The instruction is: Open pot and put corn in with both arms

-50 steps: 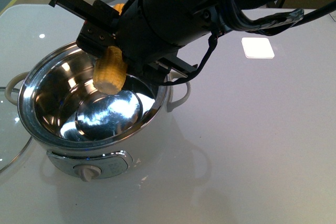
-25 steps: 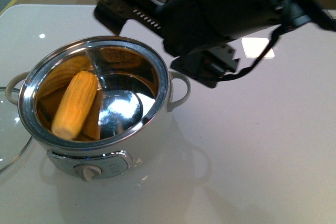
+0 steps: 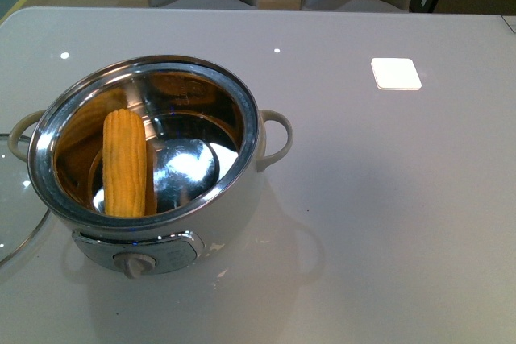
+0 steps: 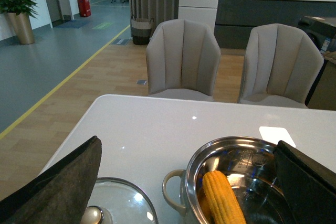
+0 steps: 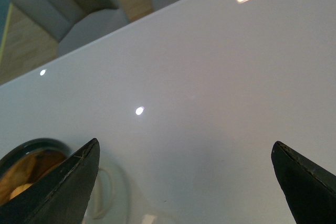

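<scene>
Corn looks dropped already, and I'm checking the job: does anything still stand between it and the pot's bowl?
Nothing visible does. The corn already lies inside the open pot; the lid sits beside it on the table.

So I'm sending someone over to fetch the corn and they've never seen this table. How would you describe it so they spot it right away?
Find the big white pot with the shiny steel bowl, near the table's front left. The corn lies inside it, leaning on the bowl's left wall. It is the only yellow-orange, kernel-ridged thing there; the glass lid beside the pot and the white square pad are flat and pale.
</scene>
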